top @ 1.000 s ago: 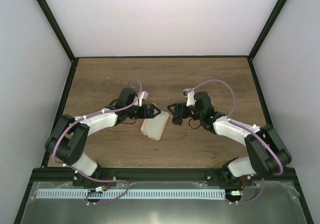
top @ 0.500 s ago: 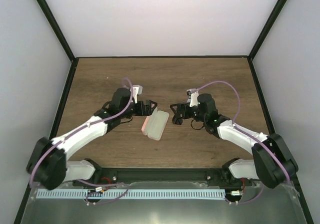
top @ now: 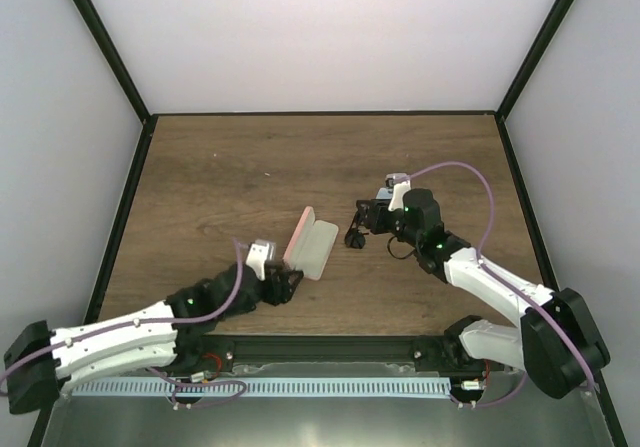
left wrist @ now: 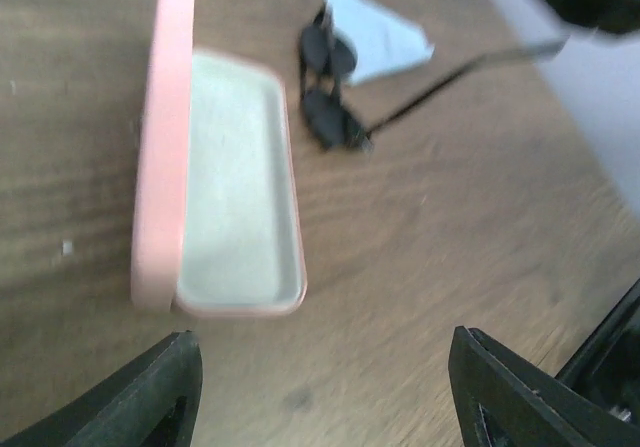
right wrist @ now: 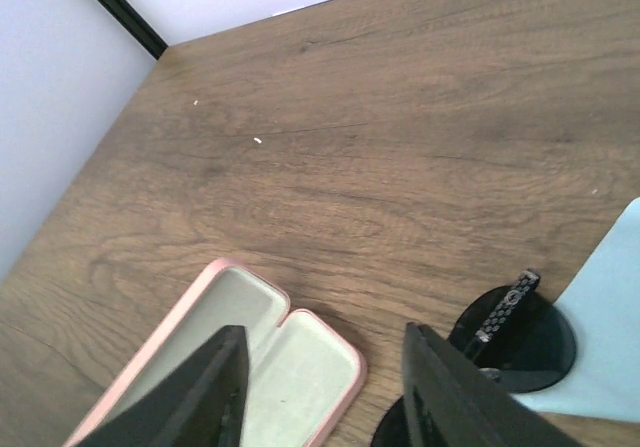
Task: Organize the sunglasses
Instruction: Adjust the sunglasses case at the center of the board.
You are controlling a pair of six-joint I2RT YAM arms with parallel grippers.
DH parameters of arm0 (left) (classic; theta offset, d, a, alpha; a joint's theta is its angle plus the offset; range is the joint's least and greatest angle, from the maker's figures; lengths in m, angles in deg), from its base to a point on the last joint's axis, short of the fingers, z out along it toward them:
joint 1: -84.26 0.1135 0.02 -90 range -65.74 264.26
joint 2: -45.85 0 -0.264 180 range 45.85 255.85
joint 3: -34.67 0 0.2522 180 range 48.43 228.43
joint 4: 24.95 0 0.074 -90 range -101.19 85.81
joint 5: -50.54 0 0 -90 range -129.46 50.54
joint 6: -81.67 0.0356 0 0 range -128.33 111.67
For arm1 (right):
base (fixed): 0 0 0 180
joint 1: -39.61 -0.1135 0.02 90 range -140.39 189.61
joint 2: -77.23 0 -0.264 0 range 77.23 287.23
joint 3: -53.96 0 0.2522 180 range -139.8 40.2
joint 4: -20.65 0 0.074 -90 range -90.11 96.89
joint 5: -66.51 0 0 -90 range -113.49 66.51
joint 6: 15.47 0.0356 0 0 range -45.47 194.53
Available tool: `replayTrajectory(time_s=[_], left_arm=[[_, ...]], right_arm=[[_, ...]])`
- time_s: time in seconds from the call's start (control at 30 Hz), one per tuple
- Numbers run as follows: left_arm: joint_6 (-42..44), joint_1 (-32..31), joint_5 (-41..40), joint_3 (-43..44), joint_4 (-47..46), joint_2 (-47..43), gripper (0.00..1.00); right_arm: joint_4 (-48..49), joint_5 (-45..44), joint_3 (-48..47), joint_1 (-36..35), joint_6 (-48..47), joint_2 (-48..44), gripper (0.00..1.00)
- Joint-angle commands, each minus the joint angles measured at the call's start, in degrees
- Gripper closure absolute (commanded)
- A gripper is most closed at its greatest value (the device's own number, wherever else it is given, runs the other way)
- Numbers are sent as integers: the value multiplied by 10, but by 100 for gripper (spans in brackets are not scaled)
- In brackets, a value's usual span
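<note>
top view, left gripper (top: 291, 283): is sitting low over the table (top: 210, 177), just by the near end of the pink case (top: 316, 247), touching nothing.
top view, right gripper (top: 362, 217): is hanging just past the sunglasses (top: 353, 239); its jaw gap is not showing from here.
top view, sunglasses: are lying on the wood just right of the open case, outside it.
left wrist, jaws: are standing wide apart, holding nothing.
left wrist, sunglasses: are resting partly on the light blue cloth (left wrist: 385, 37), with one temple arm (left wrist: 450, 82) sticking out sideways.
right wrist, jaws: are standing partly apart, gripping nothing; the case is showing in the gap.
right wrist, sunglasses: are lying just outside the finger at the picture's right, with a lens overlapping the cloth.
</note>
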Motion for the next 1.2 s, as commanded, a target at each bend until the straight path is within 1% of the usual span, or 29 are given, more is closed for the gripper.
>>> replayTrajectory(time_s=[0.0, 0.1, 0.17, 0.23, 0.33, 0.4, 0.43, 0.53, 0.67, 0.77, 0.9, 1.17], left_arm=[[-52, -92, -98, -22, -63, 27, 30], [-60, -164, -169, 15, -57, 127, 30], [-57, -195, -199, 49, -50, 196, 31], [-55, -202, -212, 83, -43, 267, 31], [-54, -201, -234, 130, -24, 356, 33], [-50, -201, -240, 152, -22, 395, 33], [-48, -199, -243, 162, -21, 411, 33], [-33, -190, -230, 185, -35, 442, 33], [-11, -164, -184, 192, -76, 466, 34], [2, -137, -144, 185, -111, 484, 36], [19, -121, -97, 178, -151, 511, 37], [19, -96, -72, 163, -172, 530, 37]], right_arm=[[-9, -26, -2, -4, -1, -15, 60], [-10, -28, -3, -4, -1, -10, 67], [-12, -32, -5, -3, 0, -6, 69], [-14, -34, -6, -4, -1, -4, 72], [-18, -35, -7, -4, 0, -4, 73], [-19, -33, -8, -4, -1, -5, 73], [-20, -32, -9, -4, -2, -5, 76], [-23, -28, -12, -4, -2, -3, 82], [-27, -29, -13, -4, -2, -2, 85], [-26, -29, -14, -4, -2, -2, 85], [-27, -29, -14, -4, -1, 0, 84], [-28, -29, -18, -4, -1, 9, 81]])
